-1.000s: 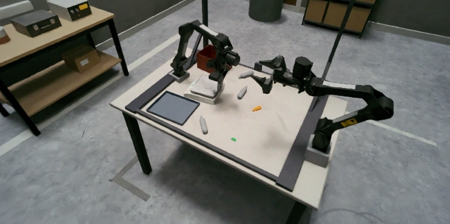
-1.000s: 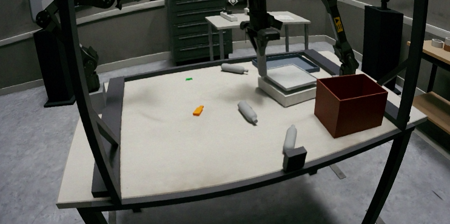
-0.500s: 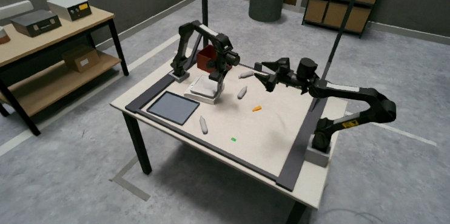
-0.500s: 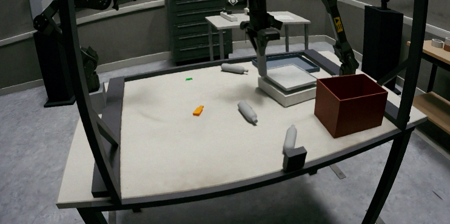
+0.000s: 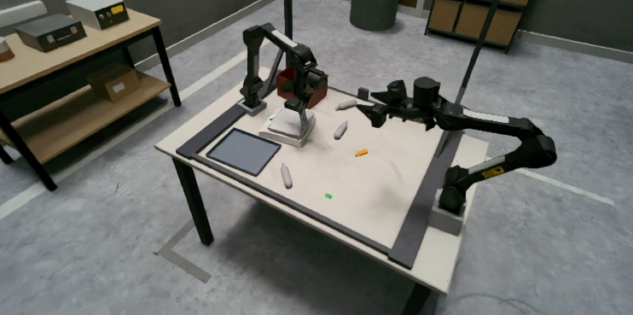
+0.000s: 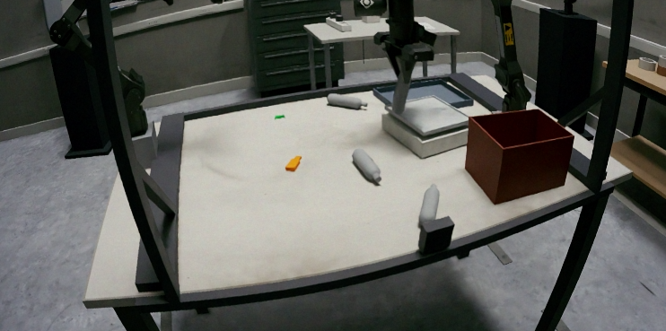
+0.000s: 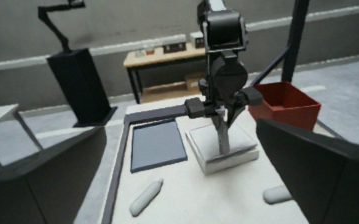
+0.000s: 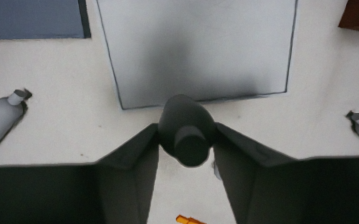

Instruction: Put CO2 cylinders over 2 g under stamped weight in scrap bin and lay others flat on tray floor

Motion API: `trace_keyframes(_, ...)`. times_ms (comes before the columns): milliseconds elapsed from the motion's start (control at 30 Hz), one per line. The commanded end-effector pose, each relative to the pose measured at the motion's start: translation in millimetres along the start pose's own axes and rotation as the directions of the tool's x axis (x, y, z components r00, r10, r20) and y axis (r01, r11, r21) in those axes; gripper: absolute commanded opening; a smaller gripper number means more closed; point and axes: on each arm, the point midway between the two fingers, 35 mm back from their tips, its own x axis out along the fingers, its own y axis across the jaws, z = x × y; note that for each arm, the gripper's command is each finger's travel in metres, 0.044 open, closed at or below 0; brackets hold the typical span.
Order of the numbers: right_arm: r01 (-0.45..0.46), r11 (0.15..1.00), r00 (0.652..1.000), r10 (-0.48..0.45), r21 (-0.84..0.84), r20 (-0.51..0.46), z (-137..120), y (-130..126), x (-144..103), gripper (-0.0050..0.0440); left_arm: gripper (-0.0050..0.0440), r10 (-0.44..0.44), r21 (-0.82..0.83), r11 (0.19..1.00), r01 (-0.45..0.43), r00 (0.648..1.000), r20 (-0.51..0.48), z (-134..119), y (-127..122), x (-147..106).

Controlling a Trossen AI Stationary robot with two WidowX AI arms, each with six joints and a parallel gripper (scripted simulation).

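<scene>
My right gripper [image 5: 304,111] [image 6: 402,66] is shut on a grey cylinder [image 6: 399,98] [image 7: 223,137] [image 8: 186,112], nearly upright at the edge of the scale [image 5: 274,137] [image 6: 419,144] [image 7: 231,164]; contact with the pan is unclear. My left gripper [image 5: 364,100] [image 7: 181,129] is open and empty, high above the table. One cylinder [image 5: 286,175] [image 6: 344,101] [image 7: 146,197] [image 8: 0,120] lies near the tray [image 5: 243,150] [image 7: 158,145], which is empty. Another [image 5: 340,130] [image 6: 366,165] [image 7: 277,194] lies mid-table. A third [image 5: 347,104] [image 6: 429,203] lies near the red scrap bin [image 5: 317,97] [image 6: 521,169] [image 7: 293,117]. Stamps and scale reading are unreadable.
An orange piece [image 5: 362,152] [image 6: 293,163] and a small green piece [image 5: 329,195] [image 6: 279,117] lie on the table. A black block [image 6: 436,235] stands at the table edge beside the third cylinder. Dark frame posts rise at the table's edge.
</scene>
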Motion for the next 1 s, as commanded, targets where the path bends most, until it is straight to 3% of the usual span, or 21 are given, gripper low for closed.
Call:
trace_keyframes(0,-0.003,1.0,1.0,0.003,-0.003,-0.02,26,-5,-4,-0.005,0.044,-0.069,0.046,0.996,0.072,0.996,-0.06,10,1,-5)
trace_keyframes(133,-0.003,1.0,1.0,0.003,-0.002,-0.018,54,-10,2,-0.005,0.044,-0.154,0.067,0.984,0.163,0.98,-0.125,13,-2,-15)
trace_keyframes(333,-0.003,1.0,1.0,0.003,-0.006,-0.015,77,-16,6,-0.005,0.044,-0.248,0.003,0.966,0.257,0.935,-0.254,-4,-11,-31)
trace_keyframes(400,-0.004,1.0,1.0,0.004,-0.007,-0.014,81,-17,7,-0.005,0.044,-0.269,-0.026,0.961,0.274,0.918,-0.29,-10,-14,-36)
trace_keyframes(600,-0.004,1.0,1.0,0.004,-0.006,-0.014,81,-16,8,-0.005,0.044,-0.272,-0.033,0.961,0.275,0.915,-0.298,-11,-15,-36)
trace_keyframes(733,0.0,1.0,1.0,0.0,-0.006,0.0,82,-17,16,-0.005,0.044,-0.258,-0.04,0.965,0.259,0.915,-0.312,-11,-15,-17)
trace_keyframes(967,0.002,1.0,1.0,-0.002,-0.006,0.008,81,-17,31,-0.005,0.044,-0.203,-0.058,0.979,0.195,0.916,-0.347,-14,-31,58)
